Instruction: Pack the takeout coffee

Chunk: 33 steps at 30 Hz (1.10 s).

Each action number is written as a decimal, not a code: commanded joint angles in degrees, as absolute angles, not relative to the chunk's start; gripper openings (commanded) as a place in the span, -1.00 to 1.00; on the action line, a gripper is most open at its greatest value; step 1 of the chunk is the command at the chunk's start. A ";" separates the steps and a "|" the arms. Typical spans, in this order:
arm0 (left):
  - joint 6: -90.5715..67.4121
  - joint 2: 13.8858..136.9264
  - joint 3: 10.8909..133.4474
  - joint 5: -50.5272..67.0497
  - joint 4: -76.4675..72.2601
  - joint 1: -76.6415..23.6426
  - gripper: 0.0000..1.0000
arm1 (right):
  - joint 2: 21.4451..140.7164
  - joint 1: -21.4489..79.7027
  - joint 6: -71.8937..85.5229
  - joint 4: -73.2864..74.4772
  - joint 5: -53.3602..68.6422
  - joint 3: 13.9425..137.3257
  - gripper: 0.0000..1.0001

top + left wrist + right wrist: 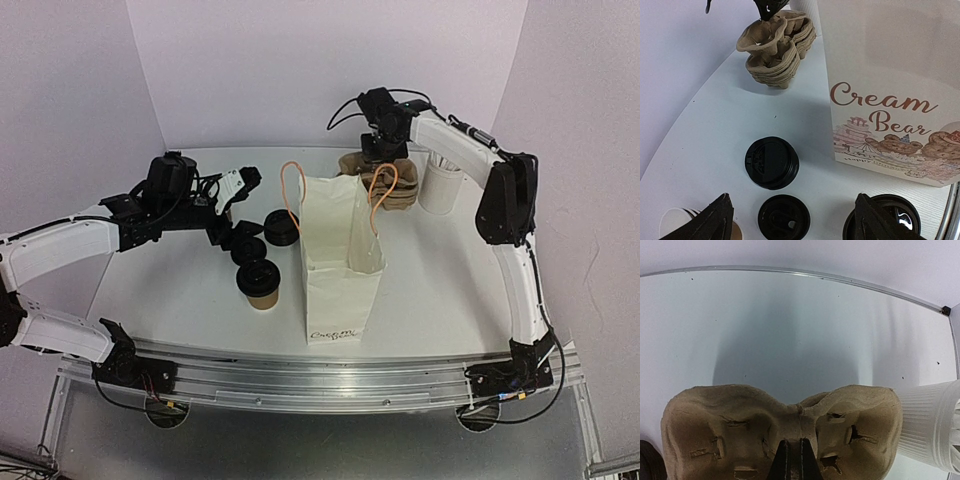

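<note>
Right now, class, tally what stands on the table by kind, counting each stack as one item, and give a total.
White paper bag: 1
Lidded brown cup: 1
Separate black lids or lid stacks: 2
Stack of open brown cups: 1
Stack of pulp cup carriers: 1
White ribbed cup: 1
Total: 7

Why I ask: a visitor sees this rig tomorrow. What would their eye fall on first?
The tall white paper bag with orange handles dominates, standing open mid-table and printed Cream Bear. Behind it the right tool is shut on the top pulp carrier of a stack. Left of the bag the open left tool hangs over black lids beside the lidded takeout coffee.
</note>
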State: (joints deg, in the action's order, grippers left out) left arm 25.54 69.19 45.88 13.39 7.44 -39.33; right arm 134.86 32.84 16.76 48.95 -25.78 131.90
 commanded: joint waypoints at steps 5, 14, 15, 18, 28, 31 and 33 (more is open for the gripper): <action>26.02 68.29 45.52 13.94 5.98 -39.46 0.67 | 129.05 33.02 15.55 48.23 -26.89 134.60 -1.00; 26.13 67.79 45.98 13.45 5.98 -39.46 0.67 | 125.64 33.01 9.50 45.85 -21.29 136.71 -1.00; 26.14 67.69 46.20 13.46 5.98 -39.45 0.67 | 124.53 32.99 8.39 45.07 -20.05 136.71 -1.00; 26.16 67.16 46.68 13.61 5.98 -39.46 0.67 | 120.45 32.98 4.74 42.32 -16.56 135.39 -1.00; 29.16 64.78 48.23 16.58 6.67 -39.46 0.67 | 106.47 33.05 -7.50 34.62 6.08 126.52 -1.00; 29.81 63.98 49.41 18.04 7.21 -39.46 0.67 | 102.75 33.05 -10.31 34.32 14.92 123.11 -1.00; 30.53 63.49 50.58 19.69 7.92 -39.46 0.67 | 99.90 33.10 -12.51 34.11 23.27 119.80 -1.00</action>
